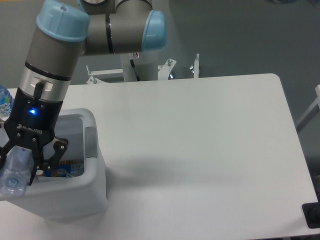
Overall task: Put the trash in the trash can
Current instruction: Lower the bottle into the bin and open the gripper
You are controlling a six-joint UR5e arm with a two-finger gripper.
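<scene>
The white trash can (95,192) stands at the table's front left, with a grey latch tab (91,142) on its right rim. My gripper (24,167) hangs over its open top and is shut on the clear plastic water bottle (14,172). The bottle lies tilted between the fingers, and its blue cap end points toward the front left, over the can's front rim. The small white paper bag is not in view. The can's lid is not visible.
A blue-and-yellow snack packet (64,169) lies inside the can under the gripper. A bottle with a blue-and-white label (4,102) shows at the far left edge. The arm's base (140,65) stands behind the table's back edge.
</scene>
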